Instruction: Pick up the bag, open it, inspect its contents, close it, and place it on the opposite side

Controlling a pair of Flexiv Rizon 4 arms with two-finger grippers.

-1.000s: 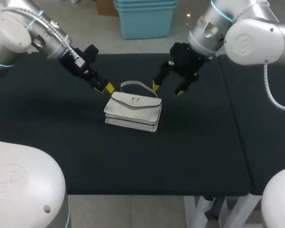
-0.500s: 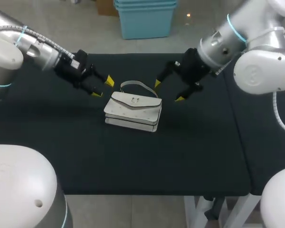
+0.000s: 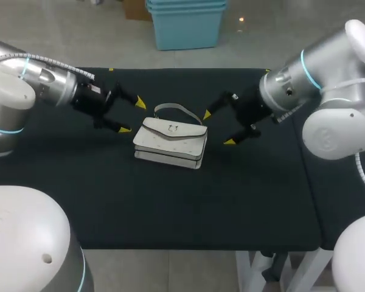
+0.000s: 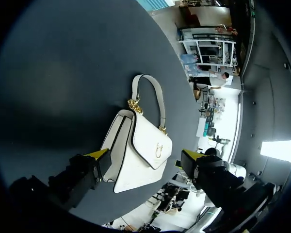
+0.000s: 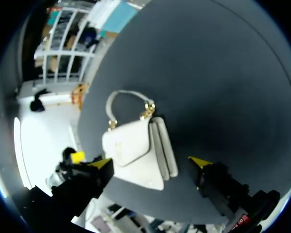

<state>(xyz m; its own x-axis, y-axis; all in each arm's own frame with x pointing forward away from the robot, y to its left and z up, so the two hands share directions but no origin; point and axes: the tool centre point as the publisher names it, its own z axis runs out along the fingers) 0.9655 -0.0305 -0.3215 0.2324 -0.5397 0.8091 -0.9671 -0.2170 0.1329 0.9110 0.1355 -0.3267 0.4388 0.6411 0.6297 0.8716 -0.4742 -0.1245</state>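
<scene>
A small white bag point(image 3: 170, 143) lies flat near the middle of the black table point(image 3: 261, 201), its flap closed with a gold clasp and its handle point(image 3: 172, 110) resting on the far side. My left gripper point(image 3: 131, 116) hovers open just left of the bag, not touching it. My right gripper point(image 3: 218, 128) stands open just right of it, also apart. In the left wrist view the bag point(image 4: 145, 138) lies ahead of the open gripper point(image 4: 143, 158). The right wrist view shows the bag point(image 5: 128, 148) ahead of its spread fingers point(image 5: 149, 163).
Black cloth surrounds the bag on every side, with a wide stretch toward the front edge point(image 3: 170, 243). A seam to a second black table section point(image 3: 304, 164) runs along the right.
Both arms have swung outward and lower. The left gripper stayed to the left of the bag and the right gripper to its right. The bag has not moved.
</scene>
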